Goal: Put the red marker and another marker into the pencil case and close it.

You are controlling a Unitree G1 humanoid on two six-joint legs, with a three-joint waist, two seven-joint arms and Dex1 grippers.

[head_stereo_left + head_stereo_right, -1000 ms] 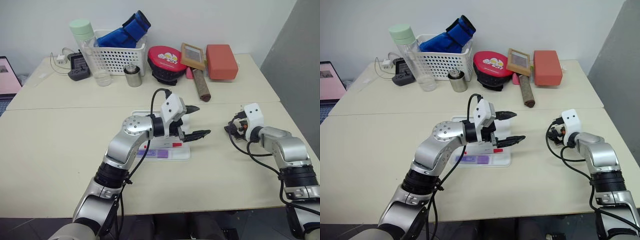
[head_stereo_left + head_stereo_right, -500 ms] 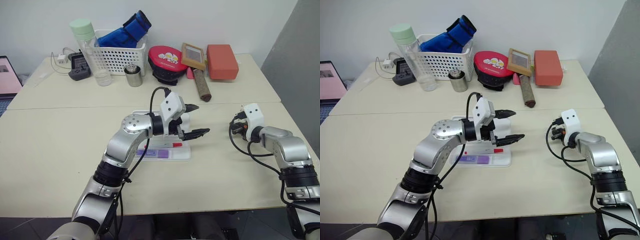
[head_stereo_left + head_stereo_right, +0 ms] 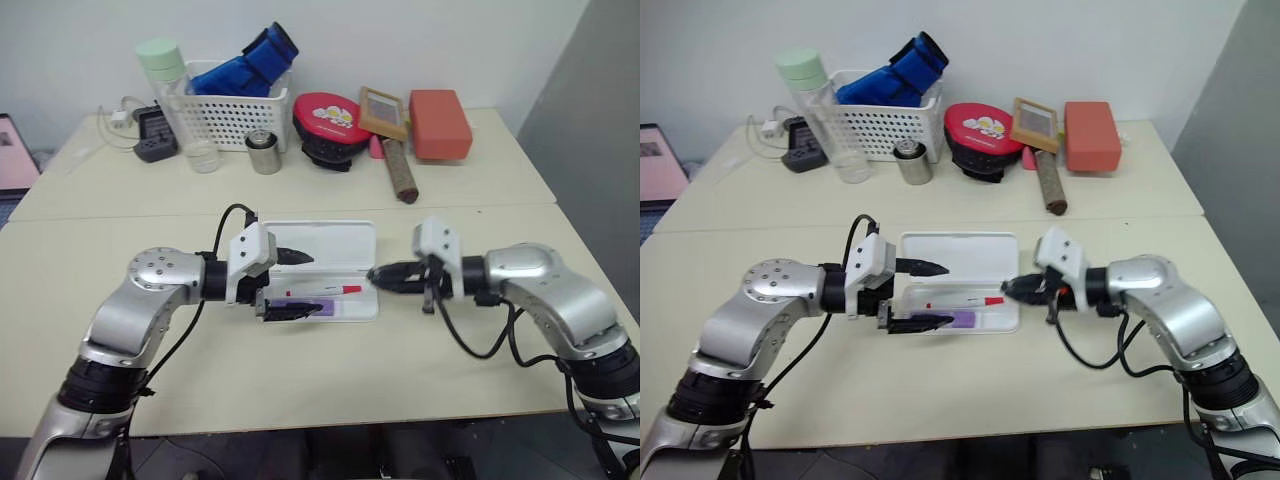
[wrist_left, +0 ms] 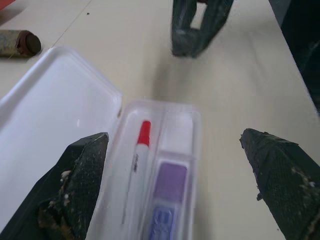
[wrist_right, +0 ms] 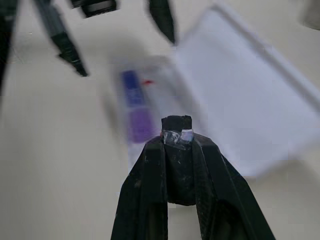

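A pale beige table (image 3: 330,380) stands against a white wall, its far edge crowded with a white mesh basket (image 3: 232,115) holding a blue bundle (image 3: 252,62), a clear bottle with a green cap (image 3: 178,100), a small metal cup (image 3: 265,152), a red round case (image 3: 334,112), a framed board (image 3: 385,112) and an orange-red block (image 3: 441,122). Between the two grippers lies the pencil case (image 3: 350,240), open, its lid laid flat on the far side of the tray. The left gripper (image 3: 288,283) hovers at the case's left end with its fingers spread wide and nothing between them; one finger reaches over the lid, the other over the near edge of the tray. Just ahead of those fingers, inside the tray, the red marker (image 4: 136,166) lies in the compartment next to the lid, cap pointing away from the left gripper, and another marker (image 4: 167,192), the purple highlighter, lies beside it in the nearer compartment. The right gripper (image 3: 385,275) points at the case's right end, its fingers closed on a small dark object, tips just beside the tray's rim near the red cap.
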